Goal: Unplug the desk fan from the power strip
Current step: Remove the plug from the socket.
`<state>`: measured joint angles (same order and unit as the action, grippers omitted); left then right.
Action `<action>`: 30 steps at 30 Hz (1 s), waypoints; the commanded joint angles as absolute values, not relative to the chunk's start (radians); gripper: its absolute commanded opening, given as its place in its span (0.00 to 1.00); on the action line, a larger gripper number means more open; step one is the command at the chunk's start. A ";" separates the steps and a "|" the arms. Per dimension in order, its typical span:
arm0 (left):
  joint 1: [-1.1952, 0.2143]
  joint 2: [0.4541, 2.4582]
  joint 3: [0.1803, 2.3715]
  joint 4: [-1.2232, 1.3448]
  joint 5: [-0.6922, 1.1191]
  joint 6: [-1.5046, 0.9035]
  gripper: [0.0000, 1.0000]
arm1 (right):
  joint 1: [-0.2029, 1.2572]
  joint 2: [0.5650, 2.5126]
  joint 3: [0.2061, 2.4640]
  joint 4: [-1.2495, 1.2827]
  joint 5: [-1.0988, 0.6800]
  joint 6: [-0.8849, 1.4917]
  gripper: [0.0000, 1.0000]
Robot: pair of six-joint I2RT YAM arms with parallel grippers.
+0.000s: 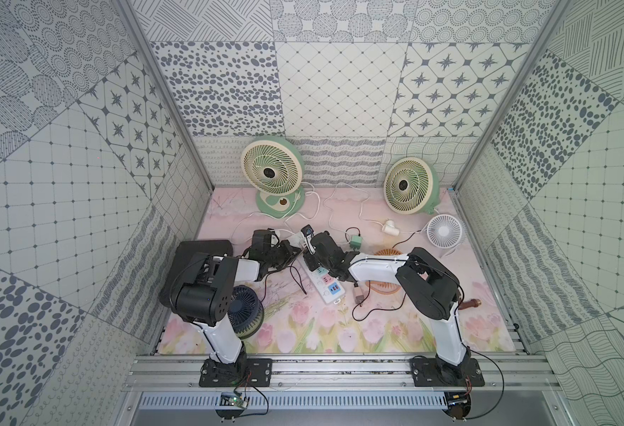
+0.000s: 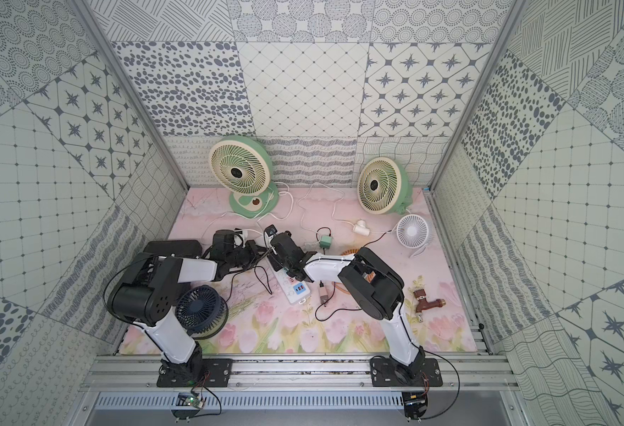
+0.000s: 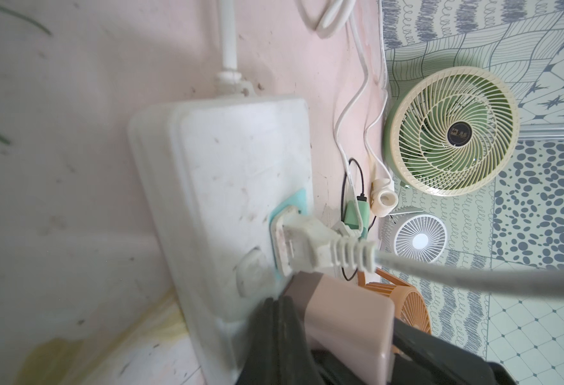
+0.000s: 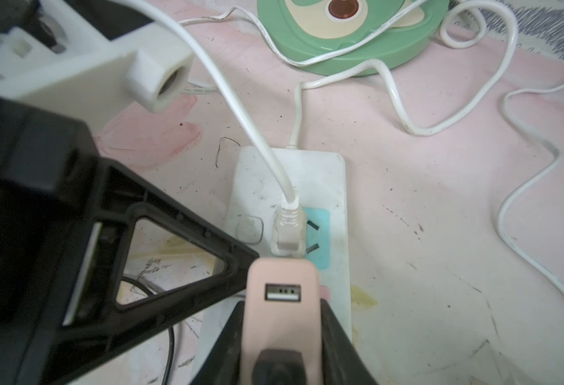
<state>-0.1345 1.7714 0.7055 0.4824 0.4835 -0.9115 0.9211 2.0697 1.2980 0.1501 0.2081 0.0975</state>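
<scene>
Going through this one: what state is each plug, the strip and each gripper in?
White plug, seated in the blue socket.
Strip, flat on the table.
Right gripper, shut on pink adapter.
Adapter's USB port, empty.
Left gripper, shut, empty.

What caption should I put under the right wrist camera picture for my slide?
Right gripper jaws pinch a pink USB adapter over the power strip, next to a white plug.

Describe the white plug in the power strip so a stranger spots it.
Find the long white power strip on the pink floral mat. Near its cord end, a white plug sits in the pale blue socket. Unlike the pink USB adapter beside it, it trails a white cable.
</scene>
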 commanded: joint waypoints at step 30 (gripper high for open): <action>-0.133 1.784 0.701 0.295 0.394 -0.862 0.00 | 0.973 2.036 1.334 0.169 0.198 0.052 0.09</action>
<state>-0.1345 1.7702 0.7059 0.4824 0.4713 -0.8936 0.9253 2.0548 1.2942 0.1276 0.1776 0.1181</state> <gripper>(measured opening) 0.063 0.322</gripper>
